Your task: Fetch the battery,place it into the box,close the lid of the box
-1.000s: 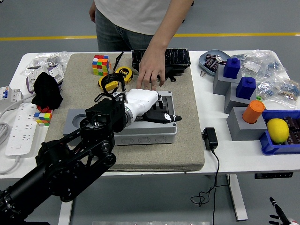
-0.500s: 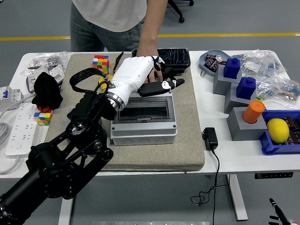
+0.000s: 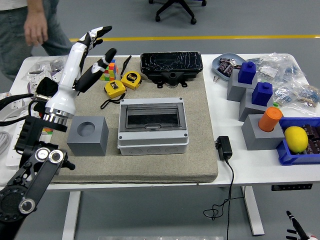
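The grey junction box [image 3: 153, 125] sits in the middle of the beige mat [image 3: 200, 150]. Its dark see-through lid [image 3: 152, 116] lies flat and shut. I cannot make out a battery through the lid or elsewhere. My left hand [image 3: 95, 47] is raised over the mat's far left corner, well to the left of the box. Its white and black fingers are spread and hold nothing. Only a fingertip of my right hand [image 3: 295, 226] shows at the bottom right corner, below the table.
A grey block with a round hole [image 3: 88, 135] stands left of the box. Two yellow tape measures [image 3: 122, 83], a cube puzzle [image 3: 107, 69] and a black tray [image 3: 171, 64] lie behind it. A person [image 3: 25, 27] stands at the far left. Grey stands with blue and orange pieces [image 3: 257, 100] are at the right.
My left hand has lifted off the box and swung up and to the left. The lid now lies shut. The person's hand has left the tray and the person has stepped away left.
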Robot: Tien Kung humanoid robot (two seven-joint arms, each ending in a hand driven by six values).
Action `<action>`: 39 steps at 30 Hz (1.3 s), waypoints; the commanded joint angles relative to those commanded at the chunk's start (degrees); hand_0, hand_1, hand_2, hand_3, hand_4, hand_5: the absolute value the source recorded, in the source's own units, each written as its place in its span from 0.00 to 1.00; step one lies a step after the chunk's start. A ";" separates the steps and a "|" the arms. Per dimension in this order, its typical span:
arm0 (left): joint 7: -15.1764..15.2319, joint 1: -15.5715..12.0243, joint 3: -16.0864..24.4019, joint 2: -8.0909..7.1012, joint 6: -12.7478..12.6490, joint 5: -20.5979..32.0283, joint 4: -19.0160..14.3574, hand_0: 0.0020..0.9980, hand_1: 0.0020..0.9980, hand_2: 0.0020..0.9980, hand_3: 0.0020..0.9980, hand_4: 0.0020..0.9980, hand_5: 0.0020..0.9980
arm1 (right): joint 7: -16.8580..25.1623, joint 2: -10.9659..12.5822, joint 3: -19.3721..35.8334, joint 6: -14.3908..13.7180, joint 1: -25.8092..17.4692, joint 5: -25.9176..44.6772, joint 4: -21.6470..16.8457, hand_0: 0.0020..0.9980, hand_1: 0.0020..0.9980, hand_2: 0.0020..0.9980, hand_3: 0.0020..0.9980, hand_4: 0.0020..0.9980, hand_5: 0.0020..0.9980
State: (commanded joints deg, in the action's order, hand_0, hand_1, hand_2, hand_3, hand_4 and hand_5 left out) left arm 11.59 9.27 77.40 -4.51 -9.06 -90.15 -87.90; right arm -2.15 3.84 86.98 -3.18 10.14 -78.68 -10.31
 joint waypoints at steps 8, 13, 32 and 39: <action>-5.62 -6.47 2.94 -1.62 2.60 19.36 1.60 0.83 0.90 0.86 0.83 1.00 1.00 | 0.26 0.02 0.94 -0.66 -0.44 -1.27 0.00 0.96 0.84 0.78 0.81 1.00 1.00; -3.92 -7.03 4.18 -0.89 2.15 25.02 1.16 0.83 0.90 0.86 0.83 1.00 1.00 | 0.76 0.28 0.44 -1.03 -0.91 -2.06 0.00 0.96 0.84 0.78 0.81 1.00 1.00; -3.58 -8.12 4.00 0.18 0.64 21.96 1.12 0.70 0.71 0.69 0.71 1.00 0.88 | 0.12 -1.25 0.59 -2.76 -3.80 -12.27 0.00 0.67 0.56 0.55 0.44 1.00 0.57; -4.26 -7.83 3.97 0.19 0.62 21.26 0.91 0.69 0.71 0.68 0.71 1.00 0.88 | -0.16 -1.27 1.70 -5.45 -3.53 -14.87 0.00 0.42 0.34 0.32 0.26 0.73 0.43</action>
State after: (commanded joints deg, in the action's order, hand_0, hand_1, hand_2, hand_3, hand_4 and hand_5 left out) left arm 7.33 1.44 81.37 -4.32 -8.44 -68.89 -86.99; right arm -2.32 2.57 88.67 -8.63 6.61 -93.55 -10.31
